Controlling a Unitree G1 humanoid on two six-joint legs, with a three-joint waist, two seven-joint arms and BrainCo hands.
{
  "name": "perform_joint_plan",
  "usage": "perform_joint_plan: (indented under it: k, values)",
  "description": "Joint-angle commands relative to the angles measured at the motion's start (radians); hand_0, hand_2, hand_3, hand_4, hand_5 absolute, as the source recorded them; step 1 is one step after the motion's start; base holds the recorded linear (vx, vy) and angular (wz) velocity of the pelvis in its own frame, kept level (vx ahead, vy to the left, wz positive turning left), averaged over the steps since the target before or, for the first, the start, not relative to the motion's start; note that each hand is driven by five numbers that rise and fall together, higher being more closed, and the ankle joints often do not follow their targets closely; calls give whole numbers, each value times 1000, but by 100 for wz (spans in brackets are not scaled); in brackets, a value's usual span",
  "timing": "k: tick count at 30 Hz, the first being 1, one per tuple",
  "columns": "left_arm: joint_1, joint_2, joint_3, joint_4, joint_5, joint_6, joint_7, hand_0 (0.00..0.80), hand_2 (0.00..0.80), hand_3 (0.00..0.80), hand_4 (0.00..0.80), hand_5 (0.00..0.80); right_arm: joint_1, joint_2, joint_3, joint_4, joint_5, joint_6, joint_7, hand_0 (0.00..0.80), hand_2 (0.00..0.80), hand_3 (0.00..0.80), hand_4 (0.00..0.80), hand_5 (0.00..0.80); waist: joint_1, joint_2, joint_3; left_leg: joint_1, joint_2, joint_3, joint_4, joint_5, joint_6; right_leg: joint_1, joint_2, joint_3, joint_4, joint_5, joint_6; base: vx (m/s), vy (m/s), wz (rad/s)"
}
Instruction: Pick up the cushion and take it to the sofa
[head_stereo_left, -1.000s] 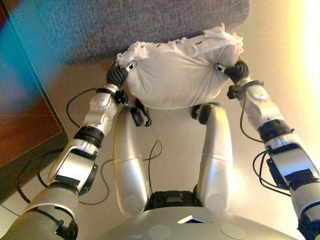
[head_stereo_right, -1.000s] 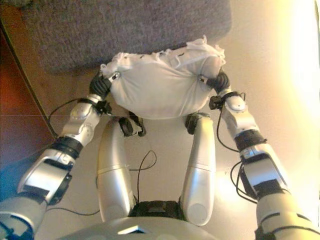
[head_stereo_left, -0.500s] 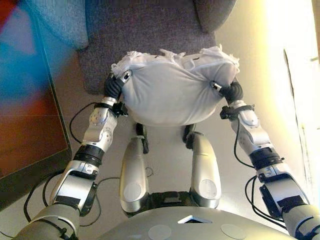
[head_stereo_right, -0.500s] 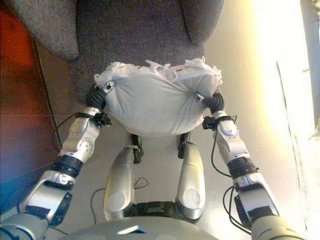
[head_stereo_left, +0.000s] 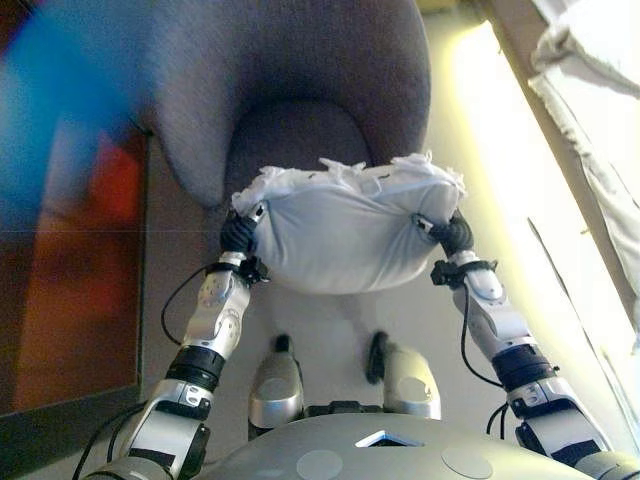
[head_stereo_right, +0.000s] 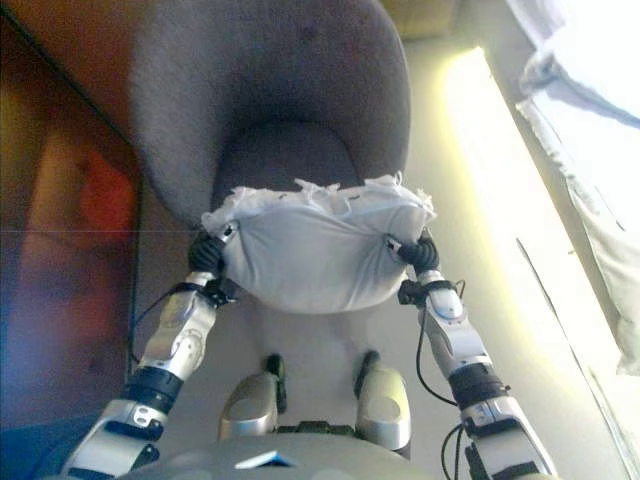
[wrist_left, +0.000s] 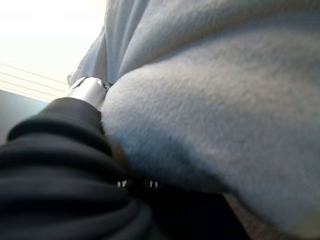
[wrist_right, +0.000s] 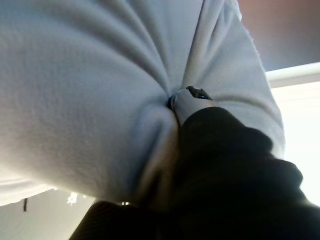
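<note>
the left hand (head_stereo_left: 238, 235) and right hand (head_stereo_left: 455, 235) each pinch a side of the cushion (head_stereo_left: 345, 228), carried just before the sofa (head_stereo_left: 300, 90), so next it needs lowering onto the seat.

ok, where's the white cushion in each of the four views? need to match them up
Left eye view: white fringed fabric cushion at centre, before the grey upholstered sofa chair.
Right eye view: centre, same chair behind.
Left wrist view: fills the frame beyond the dark cover.
Right wrist view: fills most of the frame.
Shared landmark: the puckered fabric beside each dark wrist cover.
</note>
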Motion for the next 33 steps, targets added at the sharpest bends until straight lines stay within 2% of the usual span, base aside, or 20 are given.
perform_joint_plan:
  k: [1,3,6,8,9,10,13,16,18,20,22,24,26,27,29,31,32,33]
  values:
    - [-43,25,8,-82,42,-26,-15,800,800,800,800,800,-29,50,-3,-113,21,-39,26,800,800,800,800,800,9,-41,-99,3,-87,54,-48,24,85,112,8,0,-129,62,20,120,130,4]
    - [-64,33,14,-71,51,-15,-17,800,800,800,800,800,-42,58,-1,-88,24,-39,28,800,800,800,800,800,11,-40,-108,22,-96,56,-66,22,100,109,-14,4,-94,71,32,125,142,3]
    - [-111,53,12,-55,45,7,-27,800,800,800,800,800,-51,83,-5,-50,12,-68,-4,800,800,800,800,800,11,-34,-106,28,-129,41,-47,-6,149,46,-89,53,174,117,31,124,210,9]
    - [-130,54,0,-44,6,22,-31,800,800,800,800,800,-45,80,1,-55,39,-71,-28,800,800,800,800,800,0,-19,-93,39,-142,16,-32,-20,170,-31,-110,107,359,179,13,113,211,15]
    - [-130,51,-1,-42,-1,23,-36,800,800,800,800,800,-38,81,4,-57,41,-75,-32,800,800,800,800,800,-3,-17,-89,43,-146,11,-30,-23,174,-51,-114,123,393,200,12,143,138,15]
    - [-129,46,-2,-38,-6,22,-39,800,800,800,800,800,-29,84,7,-53,35,-82,-33,800,800,800,800,800,-10,-17,-83,55,-152,5,-32,-27,175,-75,-112,136,385,225,16,172,66,16]
    - [-116,39,-13,-37,-12,6,-30,800,800,800,800,800,-11,84,5,-48,27,-90,-14,800,800,800,800,800,-34,-32,-74,84,-165,-1,-27,-50,171,-105,-78,135,221,264,36,240,-55,6]
    - [-121,38,-25,-32,-15,-6,-17,800,800,800,800,800,-30,77,0,-26,42,-105,7,800,800,800,800,800,-67,-80,-57,115,-203,-26,24,-132,171,-167,-36,152,-39,314,80,331,-164,-2]
    - [-131,35,-32,-10,-20,-23,-21,800,800,800,800,800,-46,69,-7,-10,66,-113,23,800,800,800,800,800,-90,-88,-48,140,-209,-47,41,-171,170,-194,-3,144,-207,326,96,363,-109,0]
    - [-132,33,-40,0,-22,-36,-20,800,800,800,800,800,-43,67,-18,-5,98,-124,46,800,800,800,800,800,-104,-89,-37,168,-202,-50,52,-204,178,-237,9,124,-253,348,97,374,-108,38]
    - [-107,25,-31,-13,-7,-35,-27,800,800,800,800,800,-20,79,-24,-17,103,-129,64,800,800,800,800,800,-102,-101,-39,186,-203,-41,74,-241,187,-235,-11,87,-250,366,99,420,-127,34]
    - [-74,20,-13,-32,4,-32,-37,800,800,800,800,800,12,83,-34,-33,96,-126,90,800,800,800,800,800,-101,-108,-54,197,-205,-30,90,-262,189,-186,-21,80,-257,356,94,455,-117,23]
    - [-50,17,-1,-41,-4,-29,-46,800,800,800,800,800,39,80,-40,-53,79,-117,107,800,800,800,800,800,-114,-106,-76,214,-181,-11,119,-255,170,-146,-10,101,-243,338,82,515,-136,30]
    - [-39,17,4,-47,-16,-17,-44,800,800,800,800,800,51,77,-39,-67,63,-106,102,800,800,800,800,800,-122,-100,-91,236,-154,1,125,-237,156,-139,-6,106,-215,327,72,482,-150,22]
    - [-24,17,4,-54,-1,-14,-47,800,800,800,800,800,67,68,-28,-98,56,-95,94,800,800,800,800,800,-138,-84,-117,261,-98,6,152,-154,117,-120,22,124,-180,296,49,421,-169,6]
    - [-19,21,4,-62,13,-12,-51,800,800,800,800,800,71,65,-24,-108,66,-93,95,800,800,800,800,800,-144,-84,-132,251,-78,7,188,-97,96,-104,34,135,-179,275,34,325,-168,19]
    - [-11,21,9,-71,6,-13,-55,800,800,800,800,800,71,61,-26,-106,58,-98,100,800,800,800,800,800,-144,-79,-144,245,-60,8,235,-39,71,-78,49,128,-181,249,13,336,-184,16]
    - [-6,20,13,-73,0,-17,-57,800,800,800,800,800,71,58,-28,-106,56,-100,104,800,800,800,800,800,-145,-76,-149,241,-53,6,258,-14,58,-68,56,124,-183,239,4,386,-232,-19]
